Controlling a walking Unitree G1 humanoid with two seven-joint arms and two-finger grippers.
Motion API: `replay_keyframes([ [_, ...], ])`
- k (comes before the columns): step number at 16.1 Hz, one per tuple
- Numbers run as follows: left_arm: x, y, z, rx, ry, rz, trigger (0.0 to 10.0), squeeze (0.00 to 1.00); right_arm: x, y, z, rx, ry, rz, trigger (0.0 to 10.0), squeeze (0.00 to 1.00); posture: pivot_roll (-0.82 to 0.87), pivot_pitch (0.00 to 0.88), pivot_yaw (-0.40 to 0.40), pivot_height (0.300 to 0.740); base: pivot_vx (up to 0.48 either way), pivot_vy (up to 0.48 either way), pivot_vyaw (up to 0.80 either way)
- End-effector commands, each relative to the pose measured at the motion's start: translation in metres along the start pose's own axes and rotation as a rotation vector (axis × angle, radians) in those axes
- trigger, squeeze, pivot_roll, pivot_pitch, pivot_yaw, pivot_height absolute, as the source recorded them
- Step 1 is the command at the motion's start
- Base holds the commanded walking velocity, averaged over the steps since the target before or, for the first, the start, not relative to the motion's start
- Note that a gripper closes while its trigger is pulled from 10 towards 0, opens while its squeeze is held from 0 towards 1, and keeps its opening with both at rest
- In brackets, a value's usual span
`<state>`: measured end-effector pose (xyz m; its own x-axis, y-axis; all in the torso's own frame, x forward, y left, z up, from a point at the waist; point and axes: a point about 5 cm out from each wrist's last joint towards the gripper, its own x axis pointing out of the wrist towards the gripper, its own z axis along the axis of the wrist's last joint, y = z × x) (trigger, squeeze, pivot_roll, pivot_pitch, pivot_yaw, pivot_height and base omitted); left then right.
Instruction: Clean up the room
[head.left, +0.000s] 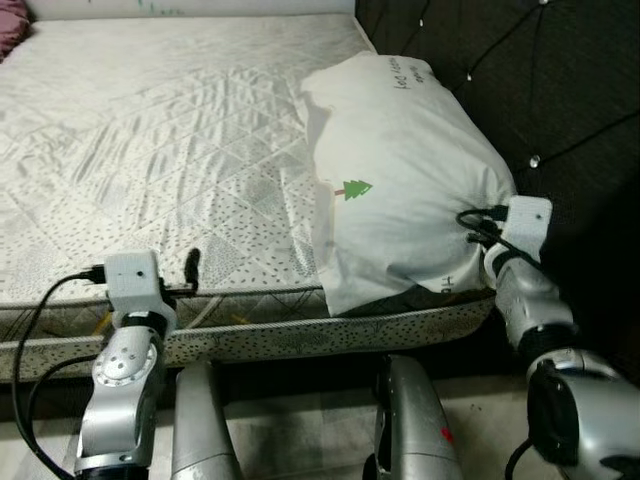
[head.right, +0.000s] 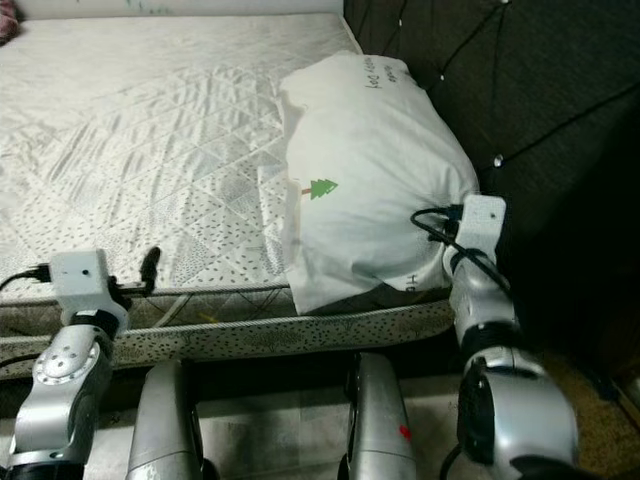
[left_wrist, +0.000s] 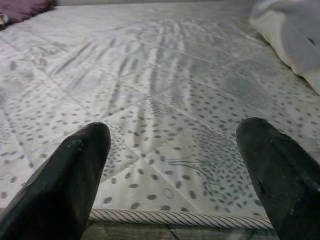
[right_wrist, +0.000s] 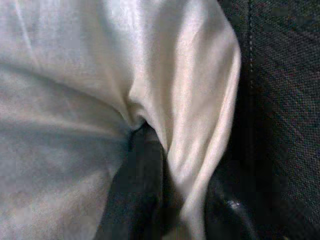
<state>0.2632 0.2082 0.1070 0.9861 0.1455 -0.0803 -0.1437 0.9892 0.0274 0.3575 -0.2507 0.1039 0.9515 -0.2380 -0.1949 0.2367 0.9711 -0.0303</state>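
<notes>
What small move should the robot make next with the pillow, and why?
Probably lift the white pillow slightly: the right gripper pinches a fold at its near corner beside the dark headboard, while the left gripper hovers open over the mattress.

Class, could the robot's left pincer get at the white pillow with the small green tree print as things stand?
Probably yes. The left pincer hangs open at the mattress edge, with bare quilted surface between it and the white pillow with the green tree print. The right pincer grips that pillow's corner.
</notes>
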Motion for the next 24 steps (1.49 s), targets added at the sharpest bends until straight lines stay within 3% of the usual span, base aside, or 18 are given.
replay_keyframes([
  [1, 0.006, -0.001, 0.005, -0.002, -0.023, -0.004, 10.0, 0.00, -0.004, -0.001, -0.004, 0.071, -0.031, -0.040, 10.0, 1.00, 0.00, 0.001, -0.030, 0.488, 0.000, 0.000, 0.00],
  [4, 0.019, -0.004, 0.014, -0.002, -0.053, -0.014, 10.0, 0.00, -0.005, 0.002, 0.008, 0.096, -0.119, -0.064, 10.0, 1.00, -0.01, 0.000, -0.023, 0.488, 0.000, 0.000, 0.00],
  [6, 0.024, -0.004, 0.019, -0.009, -0.077, -0.005, 10.0, 0.00, -0.006, 0.004, 0.027, 0.049, -0.215, -0.055, 10.0, 1.00, -0.01, 0.000, -0.029, 0.488, 0.000, 0.000, 0.00],
  [9, 0.024, -0.005, 0.024, -0.035, -0.103, 0.021, 10.0, 0.00, -0.015, -0.002, 0.035, 0.013, -0.282, -0.118, 10.0, 1.00, -0.02, 0.000, -0.047, 0.488, 0.000, 0.000, 0.00],
  [11, 0.017, -0.006, 0.018, -0.045, -0.093, 0.025, 10.0, 0.00, -0.036, 0.002, 0.023, -0.034, -0.298, -0.094, 10.0, 1.00, -0.02, 0.000, -0.058, 0.488, 0.000, 0.000, 0.00],
  [14, 0.013, -0.003, 0.014, -0.043, -0.085, 0.040, 10.0, 0.00, -0.049, 0.003, 0.004, -0.043, -0.252, -0.087, 10.0, 1.00, -0.02, 0.000, -0.062, 0.488, 0.000, 0.000, 0.00],
  [16, 0.009, -0.003, 0.015, -0.051, -0.087, 0.039, 10.0, 0.00, -0.070, 0.009, -0.012, -0.098, -0.249, -0.036, 10.0, 1.00, -0.02, 0.000, -0.052, 0.488, 0.000, 0.000, 0.00],
  [19, 0.001, -0.007, 0.015, -0.053, -0.095, 0.016, 10.0, 0.00, -0.087, 0.023, -0.003, -0.089, -0.316, 0.051, 10.0, 1.00, -0.01, 0.000, -0.054, 0.488, 0.000, 0.000, 0.00],
  [21, -0.002, -0.014, 0.021, -0.046, -0.122, -0.020, 10.0, 0.00, -0.094, 0.062, 0.015, -0.017, -0.365, 0.197, 10.0, 1.00, 0.00, 0.000, -0.064, 0.488, 0.000, 0.000, 0.00],
  [24, -0.004, -0.013, 0.019, -0.047, -0.107, -0.021, 10.0, 0.00, -0.100, 0.094, 0.029, 0.034, -0.397, 0.359, 10.0, 1.00, 0.00, 0.000, -0.048, 0.488, 0.000, 0.000, 0.00],
])
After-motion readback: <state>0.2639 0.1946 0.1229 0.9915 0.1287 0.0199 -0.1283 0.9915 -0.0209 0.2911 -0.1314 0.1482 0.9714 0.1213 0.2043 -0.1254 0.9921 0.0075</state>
